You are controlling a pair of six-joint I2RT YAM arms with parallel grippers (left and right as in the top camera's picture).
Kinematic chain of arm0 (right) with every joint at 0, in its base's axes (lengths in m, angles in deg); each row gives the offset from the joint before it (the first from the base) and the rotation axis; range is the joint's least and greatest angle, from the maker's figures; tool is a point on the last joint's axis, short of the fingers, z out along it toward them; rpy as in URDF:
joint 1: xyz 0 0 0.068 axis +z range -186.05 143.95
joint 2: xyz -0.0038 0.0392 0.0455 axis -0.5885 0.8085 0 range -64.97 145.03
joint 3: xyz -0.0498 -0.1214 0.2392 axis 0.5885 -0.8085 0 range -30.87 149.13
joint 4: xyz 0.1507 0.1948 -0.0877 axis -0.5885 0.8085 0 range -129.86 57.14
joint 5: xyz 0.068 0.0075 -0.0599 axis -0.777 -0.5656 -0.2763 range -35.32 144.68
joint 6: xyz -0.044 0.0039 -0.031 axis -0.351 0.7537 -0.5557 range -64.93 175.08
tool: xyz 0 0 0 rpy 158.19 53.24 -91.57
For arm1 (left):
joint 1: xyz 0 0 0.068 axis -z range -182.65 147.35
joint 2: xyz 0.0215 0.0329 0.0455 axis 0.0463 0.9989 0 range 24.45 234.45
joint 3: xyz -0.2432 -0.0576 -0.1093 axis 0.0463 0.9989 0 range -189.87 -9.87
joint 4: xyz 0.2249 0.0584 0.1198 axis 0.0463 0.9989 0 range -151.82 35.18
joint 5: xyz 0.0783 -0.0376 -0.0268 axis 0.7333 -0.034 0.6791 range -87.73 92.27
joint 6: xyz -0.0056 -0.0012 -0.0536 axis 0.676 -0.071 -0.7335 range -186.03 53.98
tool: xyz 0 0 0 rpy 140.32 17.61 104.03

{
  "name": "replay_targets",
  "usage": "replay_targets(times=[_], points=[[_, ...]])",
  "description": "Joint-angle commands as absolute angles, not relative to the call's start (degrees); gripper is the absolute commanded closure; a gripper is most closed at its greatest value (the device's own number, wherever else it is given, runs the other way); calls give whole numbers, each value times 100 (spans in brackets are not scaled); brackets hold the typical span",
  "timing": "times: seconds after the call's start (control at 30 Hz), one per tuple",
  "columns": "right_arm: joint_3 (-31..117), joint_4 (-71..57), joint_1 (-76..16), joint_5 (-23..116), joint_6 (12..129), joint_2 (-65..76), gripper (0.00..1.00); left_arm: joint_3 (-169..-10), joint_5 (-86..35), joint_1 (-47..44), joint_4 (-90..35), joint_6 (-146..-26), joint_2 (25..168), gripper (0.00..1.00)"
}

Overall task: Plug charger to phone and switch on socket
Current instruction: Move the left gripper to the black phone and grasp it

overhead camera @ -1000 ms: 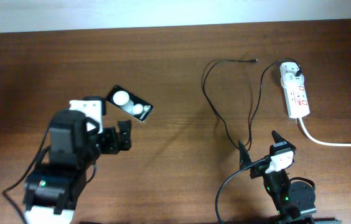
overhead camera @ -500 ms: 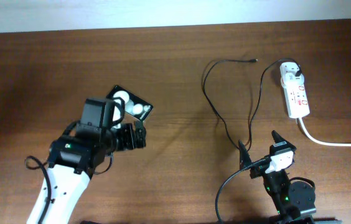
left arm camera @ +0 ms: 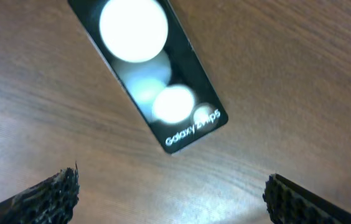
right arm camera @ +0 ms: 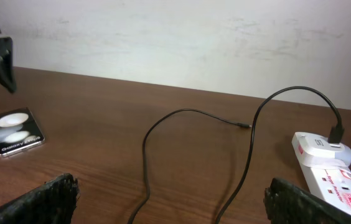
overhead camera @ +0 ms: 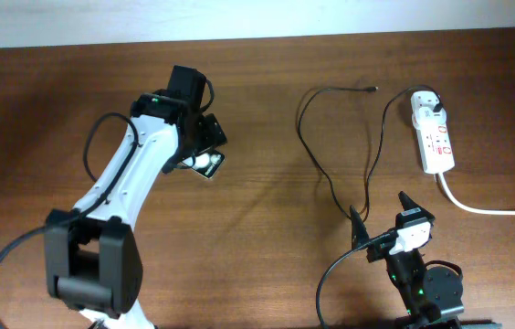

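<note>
The black phone (left arm camera: 147,74) lies flat on the table with two bright round spots on its face. In the overhead view my left gripper (overhead camera: 204,137) hangs over it and hides most of it; only its near end (overhead camera: 208,165) shows. The left gripper (left arm camera: 175,202) is open and empty, and the phone lies beyond its fingertips. The thin black charger cable (overhead camera: 299,123) loops across the table. Its loose tip (overhead camera: 372,89) lies free and its plug head (overhead camera: 432,103) sits in the white socket strip (overhead camera: 437,144). My right gripper (overhead camera: 381,215) is open and empty beside the cable's near loop.
The strip's thick white cord (overhead camera: 486,209) runs off to the right. The right wrist view shows the phone (right arm camera: 17,130) far left, the cable (right arm camera: 145,143) in the middle, the strip (right arm camera: 334,177) at right, and a pale wall behind the table.
My left arm has swung forward from the near left and now reaches over the phone, covering most of it. The right arm, cable and strip have not moved.
</note>
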State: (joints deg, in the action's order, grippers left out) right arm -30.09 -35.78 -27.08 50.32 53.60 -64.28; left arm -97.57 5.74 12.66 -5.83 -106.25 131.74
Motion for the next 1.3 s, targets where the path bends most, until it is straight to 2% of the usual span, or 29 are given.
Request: replay_targets(times=[0.0,0.1,0.53,0.63,0.83,0.93,1.03,1.17,1.27], points=[[-3055,-3565,-2745,5077,5380,-6472,1,-9835,620,1257,-668,-11639,13524,1],[-3055,-3565,-2745,5077,5380,-6472,1,-9835,628,1211,-1134,-12359,13900,1],[-3055,-3565,-2745,5077,5380,-6472,1,-9835,1096,853,-1932,-12708,14734,1],[-3055,-3565,-2745,5077,5380,-6472,1,-9835,1225,855,-1908,-12689,14752,12],[-3055,-3565,-2745,5077,5380,-6472,1,-9835,1057,868,-1897,-12682,15353,6],[-3055,-3565,-2745,5077,5380,-6472,1,-9835,941,1017,-1868,-12444,15598,11],[-3055,-3565,-2745,5077,5380,-6472,1,-9835,985,1215,-1761,-12426,15742,5],[-3055,-3565,-2745,5077,5380,-6472,1,-9833,956,1209,-1311,-12450,16013,2],[-3055,-3565,-2745,5077,5380,-6472,1,-9833,797,1205,-1018,-12232,16013,15]])
